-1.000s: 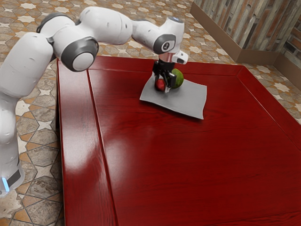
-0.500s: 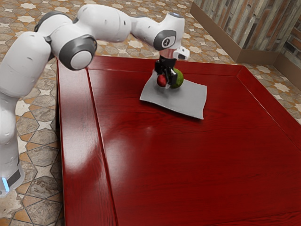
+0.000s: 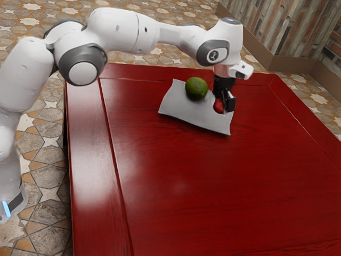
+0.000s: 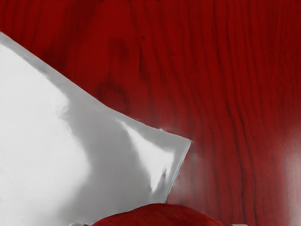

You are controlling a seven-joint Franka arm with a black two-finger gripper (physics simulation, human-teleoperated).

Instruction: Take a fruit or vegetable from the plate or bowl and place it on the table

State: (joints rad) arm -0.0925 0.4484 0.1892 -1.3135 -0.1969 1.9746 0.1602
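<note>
A red fruit (image 3: 218,106) is held clasped between both fingers of the black gripper (image 3: 224,109), suspended at the 3 o'clock side of a square gray plate (image 3: 192,114), as seen in the exterior view. A rounded green fruit (image 3: 196,88) is seated near the plate's 12 o'clock edge, apart from the gripper, while the plate itself is carried by a glossy red tabletop (image 3: 186,181), toward 12 o'clock in the same view.
</note>
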